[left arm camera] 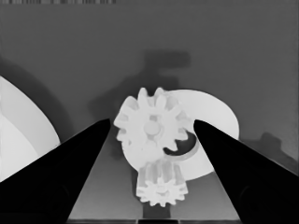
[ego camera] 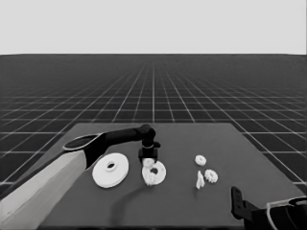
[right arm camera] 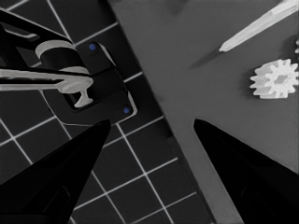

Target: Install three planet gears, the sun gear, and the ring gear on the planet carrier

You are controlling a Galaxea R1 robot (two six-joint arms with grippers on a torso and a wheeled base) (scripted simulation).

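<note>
White gears (left arm camera: pixel 152 127), dark table (ego camera: pixel 230 143)

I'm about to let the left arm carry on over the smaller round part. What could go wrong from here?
The left gripper hangs, jaws open, over the smaller round part, where two gears already sit; descending could knock them loose. The larger round part lies close beside and might be nudged.

No text, label, brand, number or sign can be read anywhere in these views. The white parts and the dark table (ego camera: pixel 249 158) they lie on carry no markings, and neither do the arms.
</note>
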